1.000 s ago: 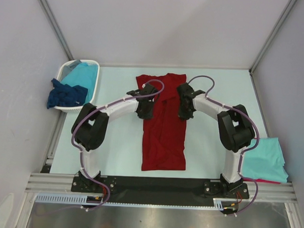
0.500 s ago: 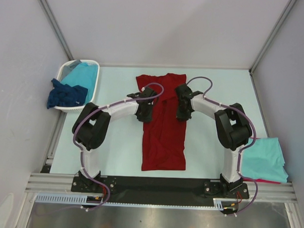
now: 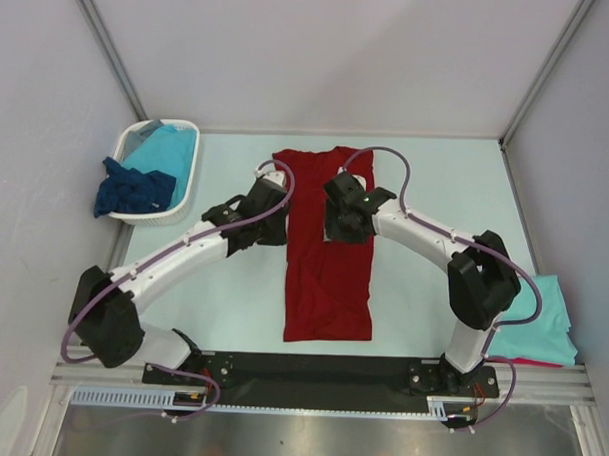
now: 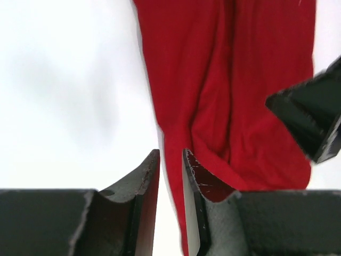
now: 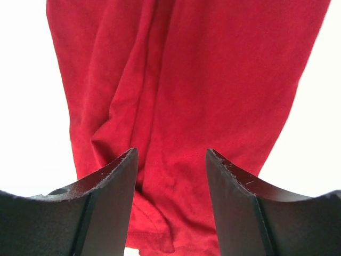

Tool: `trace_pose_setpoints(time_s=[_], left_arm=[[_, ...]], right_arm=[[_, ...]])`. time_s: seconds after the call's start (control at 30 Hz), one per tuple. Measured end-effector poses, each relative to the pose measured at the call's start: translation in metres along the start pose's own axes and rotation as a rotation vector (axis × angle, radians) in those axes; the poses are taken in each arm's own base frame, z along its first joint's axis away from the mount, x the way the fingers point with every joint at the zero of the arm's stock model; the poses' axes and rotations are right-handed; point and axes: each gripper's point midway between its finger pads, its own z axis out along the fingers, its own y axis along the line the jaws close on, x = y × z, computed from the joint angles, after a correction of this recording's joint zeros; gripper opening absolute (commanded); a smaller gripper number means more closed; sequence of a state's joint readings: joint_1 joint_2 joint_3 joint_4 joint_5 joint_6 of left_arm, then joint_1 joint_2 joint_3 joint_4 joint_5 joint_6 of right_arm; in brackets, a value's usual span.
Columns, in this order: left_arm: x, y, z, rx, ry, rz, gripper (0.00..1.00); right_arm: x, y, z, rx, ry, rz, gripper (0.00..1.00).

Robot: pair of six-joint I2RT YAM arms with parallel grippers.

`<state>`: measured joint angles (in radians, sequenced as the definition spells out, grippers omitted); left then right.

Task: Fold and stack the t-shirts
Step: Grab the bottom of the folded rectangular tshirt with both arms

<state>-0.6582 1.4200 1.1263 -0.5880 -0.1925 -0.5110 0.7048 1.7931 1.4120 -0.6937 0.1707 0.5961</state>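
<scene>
Cloth check: the dark red shirt (image 3: 328, 279) lies as a long narrow strip down the middle of the table (image 3: 232, 296) in my overhead view, wider at its upper end. Both arms reach in over its upper half.

My left claw (image 3: 273, 219) sits at the strip's left edge. On its wrist view the fingers (image 4: 146, 181) stand only slightly apart, and through the slit I see bare table and the shirt's edge, with nothing pinched. My right claw (image 3: 343, 227) is above the upper right part of the strip. Its fingers (image 5: 114, 186) are spread wide, with rumpled red cloth lying flat between and below them, ungripped.

At the upper left of the overhead frame, a white basket (image 3: 137, 142) holds a turquoise shirt (image 3: 169, 148), and a navy shirt (image 3: 134, 189) hangs over its near rim. At the lower right, a second turquoise shirt (image 3: 536, 321) lies on another red shirt (image 3: 525, 362), of which only a sliver shows.
</scene>
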Motion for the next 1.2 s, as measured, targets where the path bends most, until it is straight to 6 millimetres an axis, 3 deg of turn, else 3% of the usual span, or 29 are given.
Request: trace_pose_setpoints(time_s=[0.2, 0.27, 0.57, 0.83, 1.07, 1.2], left_arm=[[0.062, 0.023, -0.009, -0.051, 0.085, 0.022, 0.27], [0.074, 0.033, -0.012, -0.080, 0.107, 0.018, 0.27], [0.063, 0.041, -0.032, -0.091, 0.033, -0.004, 0.27], [0.071, 0.046, -0.032, -0.102, 0.052, 0.002, 0.27], [0.071, 0.046, -0.032, -0.101, 0.051, 0.002, 0.27], [0.072, 0.046, -0.032, -0.102, 0.052, 0.002, 0.27]], right_arm=[[0.023, 0.014, 0.002, -0.008, 0.035, -0.024, 0.54], [0.030, 0.020, 0.005, -0.008, 0.049, -0.037, 0.54], [0.082, 0.058, -0.001, -0.036, 0.105, -0.137, 0.54], [0.137, 0.034, 0.000, 0.026, 0.191, -0.156, 0.47], [0.144, 0.034, -0.003, 0.025, 0.194, -0.142, 0.38], [0.143, 0.038, -0.009, 0.010, 0.185, -0.139, 0.29]])
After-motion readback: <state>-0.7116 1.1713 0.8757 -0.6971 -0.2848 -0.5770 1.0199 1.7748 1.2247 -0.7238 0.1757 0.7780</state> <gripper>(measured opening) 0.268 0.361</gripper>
